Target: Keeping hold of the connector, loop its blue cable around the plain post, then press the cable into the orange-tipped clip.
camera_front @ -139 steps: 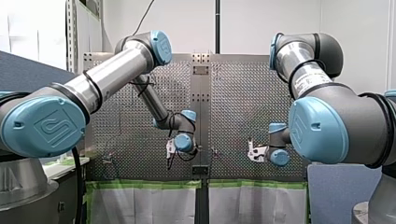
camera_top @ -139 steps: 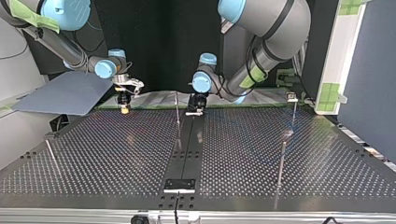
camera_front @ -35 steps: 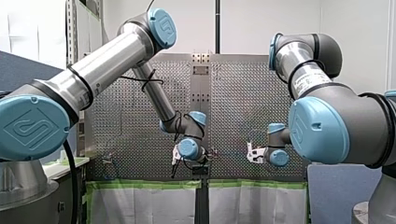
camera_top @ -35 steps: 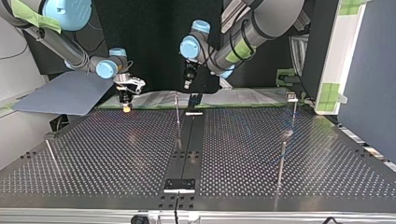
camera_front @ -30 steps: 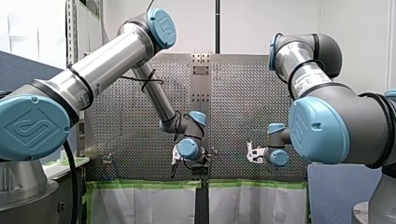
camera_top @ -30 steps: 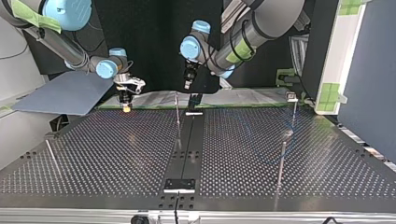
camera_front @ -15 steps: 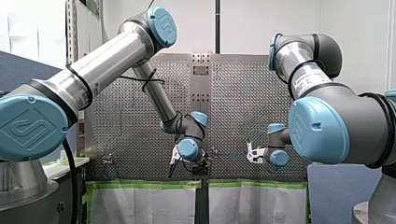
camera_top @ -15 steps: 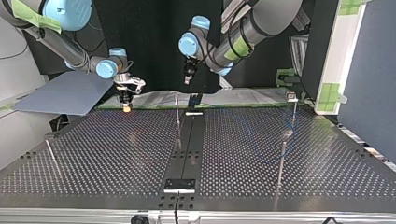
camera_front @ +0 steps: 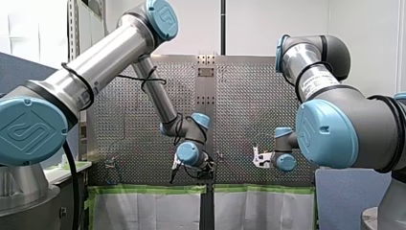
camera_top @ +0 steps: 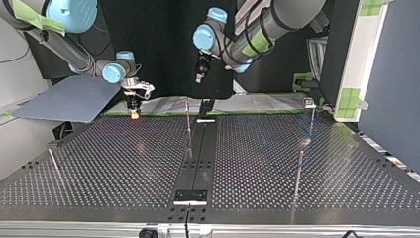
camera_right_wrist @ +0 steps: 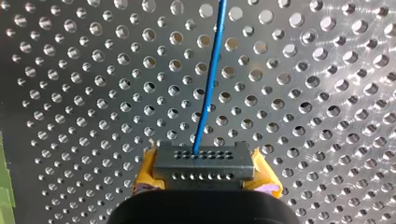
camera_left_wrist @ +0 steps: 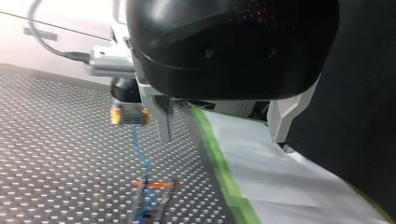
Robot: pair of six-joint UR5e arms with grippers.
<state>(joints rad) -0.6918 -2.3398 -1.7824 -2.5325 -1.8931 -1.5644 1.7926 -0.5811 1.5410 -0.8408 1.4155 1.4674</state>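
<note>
The right hand (camera_top: 133, 114) grips the connector (camera_right_wrist: 204, 163) just above the worktop (camera_right_wrist: 70, 93), its blue cable (camera_right_wrist: 210, 84) running toward the orange-tipped clip (camera_left_wrist: 153, 185). The left hand (camera_left_wrist: 222, 126) hangs open and empty; I'd bring it squarely down over the cable, keeping tension gentle.

Silver tubes (camera_front: 110, 56), blue joint caps (camera_front: 327, 134), black cables (camera_front: 144, 79)

Perforated table (camera_top: 124, 163), green tape strip (camera_left_wrist: 218, 158), white sheet (camera_left_wrist: 271, 172) alongside.
</note>
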